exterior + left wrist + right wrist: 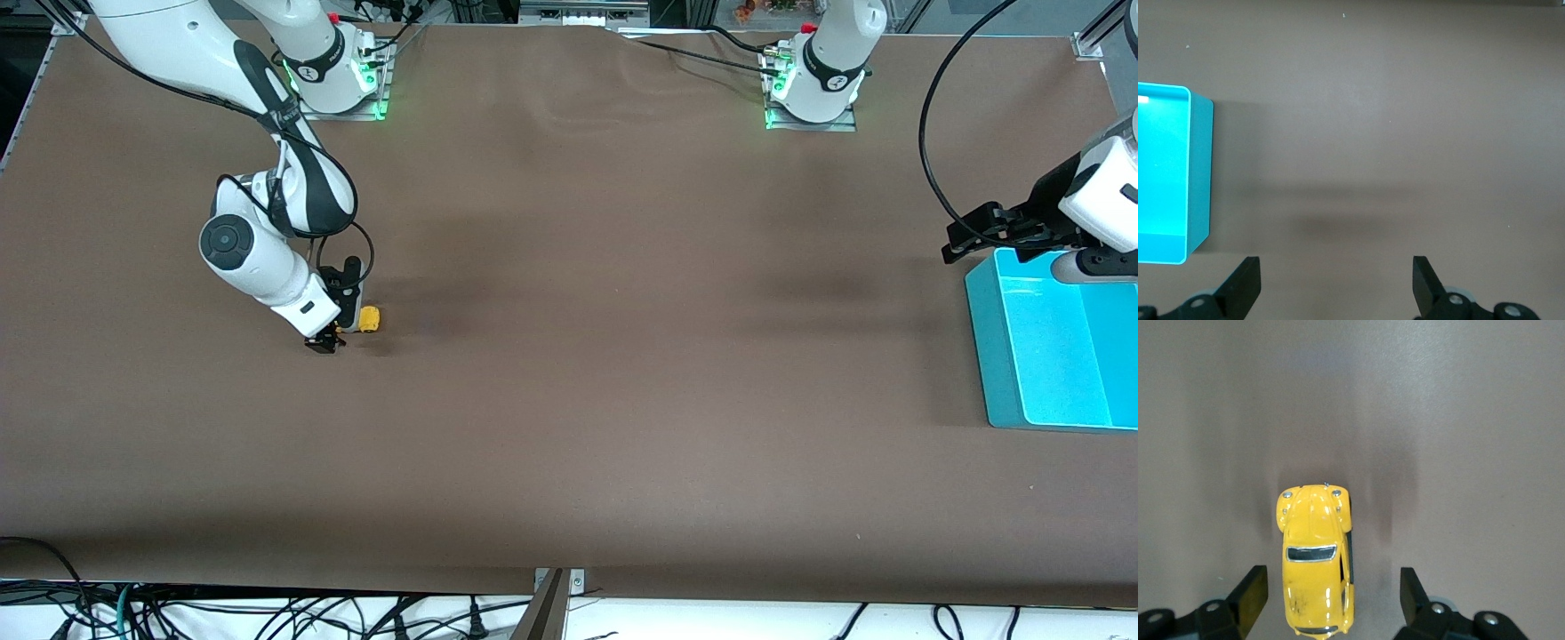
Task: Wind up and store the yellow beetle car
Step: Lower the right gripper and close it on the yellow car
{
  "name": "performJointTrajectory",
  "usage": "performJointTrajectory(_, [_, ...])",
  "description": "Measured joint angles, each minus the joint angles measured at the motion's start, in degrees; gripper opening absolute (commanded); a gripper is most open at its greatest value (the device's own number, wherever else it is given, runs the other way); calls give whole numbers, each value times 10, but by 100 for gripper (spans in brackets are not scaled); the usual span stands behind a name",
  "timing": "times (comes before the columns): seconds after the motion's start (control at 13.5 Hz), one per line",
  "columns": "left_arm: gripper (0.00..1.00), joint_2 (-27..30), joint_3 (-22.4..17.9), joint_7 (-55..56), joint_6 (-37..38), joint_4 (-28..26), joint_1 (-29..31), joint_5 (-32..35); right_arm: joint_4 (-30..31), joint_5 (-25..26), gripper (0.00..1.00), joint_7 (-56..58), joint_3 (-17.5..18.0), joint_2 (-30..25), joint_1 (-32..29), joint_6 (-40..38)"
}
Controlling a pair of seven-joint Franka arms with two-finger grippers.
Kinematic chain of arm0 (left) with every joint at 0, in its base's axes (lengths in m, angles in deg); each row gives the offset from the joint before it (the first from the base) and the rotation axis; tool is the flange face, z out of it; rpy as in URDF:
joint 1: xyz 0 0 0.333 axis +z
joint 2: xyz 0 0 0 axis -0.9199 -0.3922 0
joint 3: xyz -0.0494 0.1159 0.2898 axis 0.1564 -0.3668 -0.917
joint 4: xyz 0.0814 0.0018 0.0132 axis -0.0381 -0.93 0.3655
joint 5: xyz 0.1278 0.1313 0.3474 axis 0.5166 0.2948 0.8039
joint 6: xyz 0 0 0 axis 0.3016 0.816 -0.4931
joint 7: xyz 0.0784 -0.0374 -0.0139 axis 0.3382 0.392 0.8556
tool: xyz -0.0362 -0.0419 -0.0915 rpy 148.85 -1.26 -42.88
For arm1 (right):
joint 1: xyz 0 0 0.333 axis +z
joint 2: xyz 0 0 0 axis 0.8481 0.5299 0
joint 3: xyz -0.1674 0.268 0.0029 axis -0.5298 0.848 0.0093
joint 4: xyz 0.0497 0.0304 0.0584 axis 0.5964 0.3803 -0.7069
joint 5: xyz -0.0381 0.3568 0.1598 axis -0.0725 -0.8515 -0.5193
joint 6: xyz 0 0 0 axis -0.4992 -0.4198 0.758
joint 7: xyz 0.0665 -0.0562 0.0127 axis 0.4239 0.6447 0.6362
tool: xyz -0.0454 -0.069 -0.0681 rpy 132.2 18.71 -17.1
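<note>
The yellow beetle car stands on the brown table toward the right arm's end. In the right wrist view the car sits on its wheels between the two black fingers, which are apart and not touching it. My right gripper is low at the table, open around the car's rear part; it also shows in the right wrist view. My left gripper is open and empty, up over the table beside the teal bin; its own view shows only bare table between its fingers.
A teal bin stands empty at the left arm's end of the table; its wall also shows in the left wrist view. Cables hang along the table's front edge.
</note>
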Motion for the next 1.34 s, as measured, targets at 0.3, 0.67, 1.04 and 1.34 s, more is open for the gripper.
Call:
performJointTrajectory(0.3, [100, 0, 0, 0, 0, 0, 0, 0, 18, 0, 73, 0, 0, 0, 0, 25])
performJointTrajectory(0.67, [100, 0, 0, 0, 0, 0, 0, 0, 25, 0, 51, 0, 0, 0, 0, 35])
performJointTrajectory(1.04, [100, 0, 0, 0, 0, 0, 0, 0, 25, 0, 32, 0, 0, 0, 0, 35])
performJointTrajectory(1.34, [100, 0, 0, 0, 0, 0, 0, 0, 25, 0, 28, 0, 0, 0, 0, 35])
